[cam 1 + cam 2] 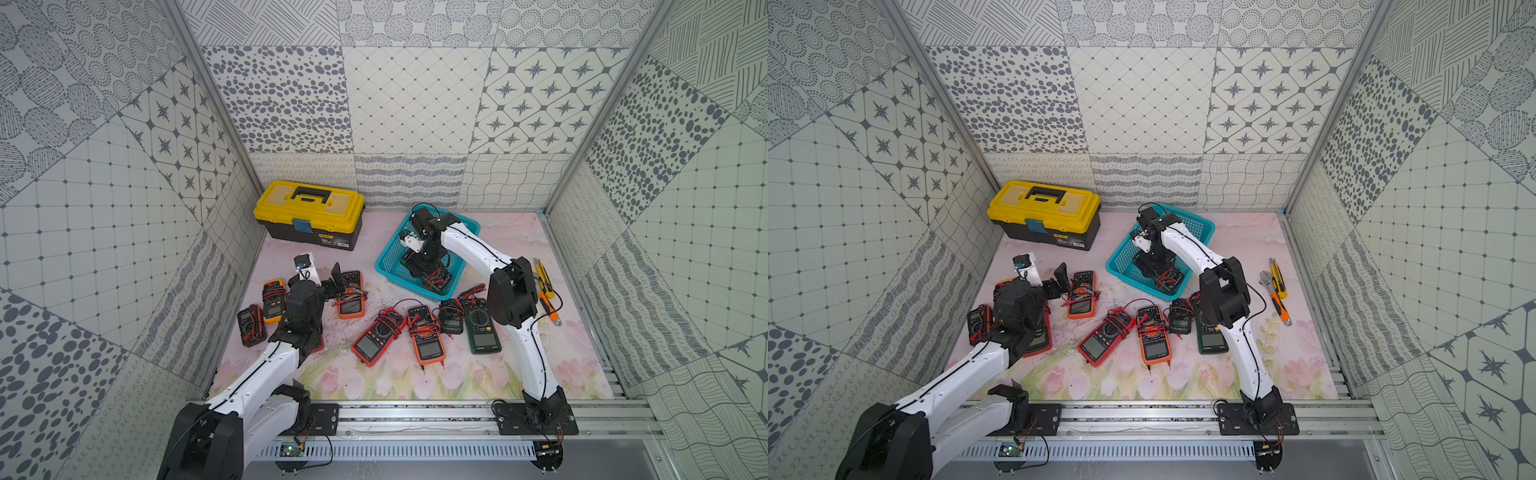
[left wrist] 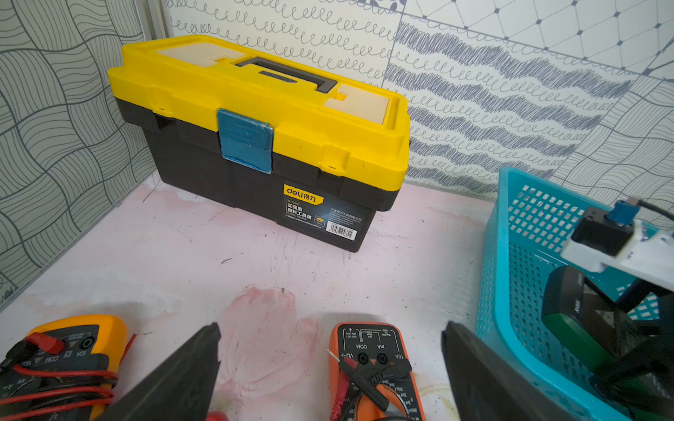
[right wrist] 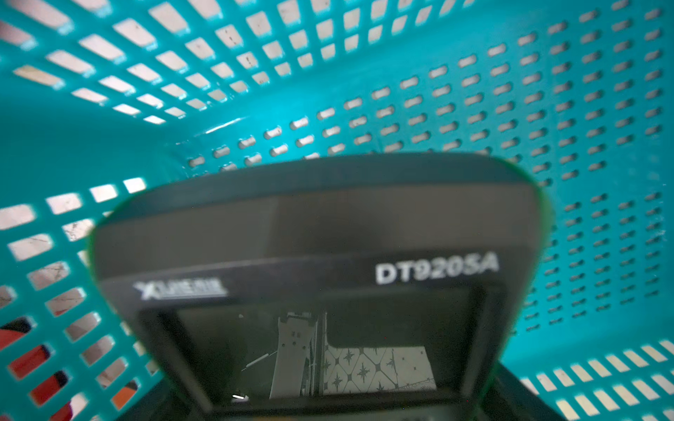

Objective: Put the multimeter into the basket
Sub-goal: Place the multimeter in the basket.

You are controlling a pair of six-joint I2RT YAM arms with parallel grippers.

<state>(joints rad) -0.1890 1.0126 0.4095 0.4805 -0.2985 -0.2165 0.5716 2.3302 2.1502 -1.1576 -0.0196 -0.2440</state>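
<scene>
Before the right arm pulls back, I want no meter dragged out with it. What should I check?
1. multimeter inside the basket walls: ok.
2. right gripper free of the multimeter: cannot tell, its fingers are hidden.
3. red leads in the basket clear of the right gripper: cannot tell.
4. left gripper open and holding nothing: ok.
5. left gripper apart from the basket in both top views: ok.
</scene>
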